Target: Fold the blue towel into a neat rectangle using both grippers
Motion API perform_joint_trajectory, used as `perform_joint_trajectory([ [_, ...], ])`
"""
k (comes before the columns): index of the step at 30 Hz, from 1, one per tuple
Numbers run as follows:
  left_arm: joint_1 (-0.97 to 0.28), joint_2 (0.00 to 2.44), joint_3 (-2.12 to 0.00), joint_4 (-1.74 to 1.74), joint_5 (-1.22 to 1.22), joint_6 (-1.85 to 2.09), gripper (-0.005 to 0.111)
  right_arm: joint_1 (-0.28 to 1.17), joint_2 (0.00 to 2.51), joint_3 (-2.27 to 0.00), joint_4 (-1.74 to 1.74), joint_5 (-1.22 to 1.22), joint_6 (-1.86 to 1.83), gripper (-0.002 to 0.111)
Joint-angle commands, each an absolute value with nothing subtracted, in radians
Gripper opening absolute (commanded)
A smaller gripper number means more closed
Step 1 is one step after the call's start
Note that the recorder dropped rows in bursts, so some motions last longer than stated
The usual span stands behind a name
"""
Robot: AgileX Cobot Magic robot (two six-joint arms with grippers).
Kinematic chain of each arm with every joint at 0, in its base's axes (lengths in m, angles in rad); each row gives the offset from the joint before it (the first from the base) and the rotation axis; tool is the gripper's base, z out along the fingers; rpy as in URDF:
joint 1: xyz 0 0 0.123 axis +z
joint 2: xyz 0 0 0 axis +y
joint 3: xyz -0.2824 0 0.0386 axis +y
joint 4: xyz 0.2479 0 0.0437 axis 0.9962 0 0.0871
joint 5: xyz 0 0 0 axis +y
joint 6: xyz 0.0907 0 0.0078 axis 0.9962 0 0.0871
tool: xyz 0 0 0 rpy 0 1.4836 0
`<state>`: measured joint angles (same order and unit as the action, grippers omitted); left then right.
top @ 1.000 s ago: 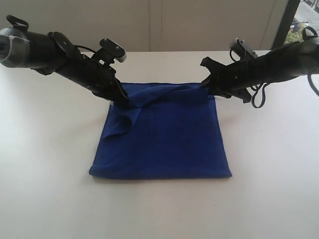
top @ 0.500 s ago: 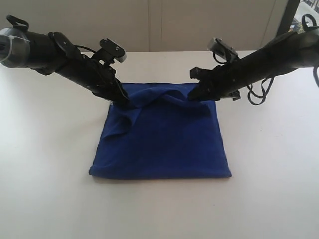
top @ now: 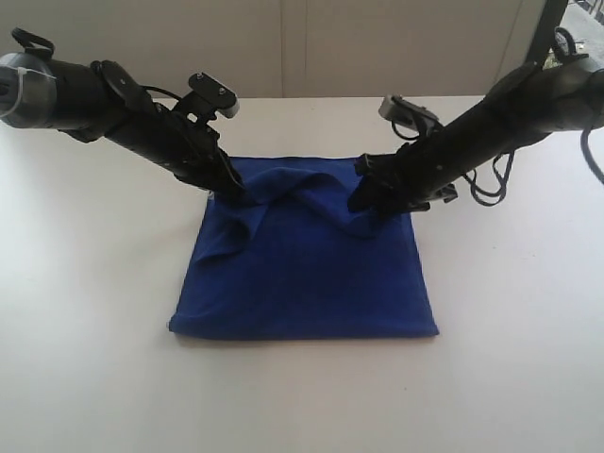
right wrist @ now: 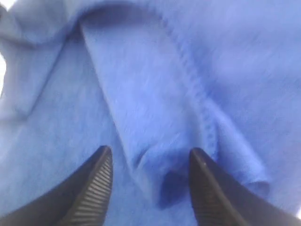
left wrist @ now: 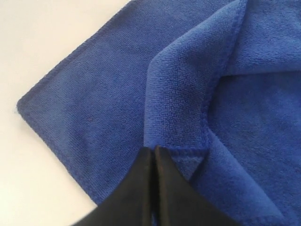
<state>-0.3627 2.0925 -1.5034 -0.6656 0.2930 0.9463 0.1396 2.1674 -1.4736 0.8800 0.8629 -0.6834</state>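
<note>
Royal-blue plush, short dense pile, matte. The blue towel [top: 307, 274] lies on the white, smooth bench [top: 94, 377], roughly square in outline. Its near edge is straight and flat; the far edge is rumpled. A stitched hem [left wrist: 207, 108] runs round the border as a raised corded line.

Cloth shape: the near two thirds is flat. Along the far edge a soft ridge [top: 311, 179] rises between the two arms and arches up in the middle. At the far left corner a triangular flap is turned over onto the layer below, with the hem showing along its edge.

Left tool [top: 231, 193]: black, smooth, wedge-shaped fingers [left wrist: 136, 188] pressed together with no gap between them. The tips are clamped on the folded hem at the towel's far left corner, and the cloth puckers up to them.

Right tool [right wrist: 150, 151]: fingers apart. Their inner pads [right wrist: 96, 188] are grey and finely ribbed. It is angled down at the far right part of the towel, inward of the corner. A raised fold with its hem lies in the gap between the fingers. I cannot tell whether the tips touch the cloth. The right wrist view is slightly blurred.

Both arms are black, jointed and cabled, and slope down from the far side onto the towel's far edge.
</note>
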Motion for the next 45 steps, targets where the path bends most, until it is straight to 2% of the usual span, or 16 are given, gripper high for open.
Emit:
perform_joint_trajectory([
  [1, -0.361, 2.084, -1.496, -0.677, 0.308, 0.938, 0.0, 0.127, 2.093, -1.477, 0.863, 0.743, -0.606, 0.048],
  [31, -0.361, 2.084, -1.496, -0.679, 0.309, 0.916, 0.0, 0.144, 2.18, -1.474, 0.84, 0.845, -0.559, 0.044],
  [34, -0.361, 2.084, -1.496, -0.679, 0.309, 0.916, 0.0, 0.144, 2.178, -1.474, 0.84, 0.842, -0.532, 0.037],
  [42, -0.361, 2.084, -1.496, -0.679, 0.309, 0.914, 0.0, 0.144, 2.178, -1.474, 0.838, 0.811, -0.501, 0.004],
  [45, -0.361, 2.084, -1.496, -0.679, 0.309, 0.911, 0.0, 0.142, 2.176, -1.476, 0.838, 0.79, -0.492, 0.0],
])
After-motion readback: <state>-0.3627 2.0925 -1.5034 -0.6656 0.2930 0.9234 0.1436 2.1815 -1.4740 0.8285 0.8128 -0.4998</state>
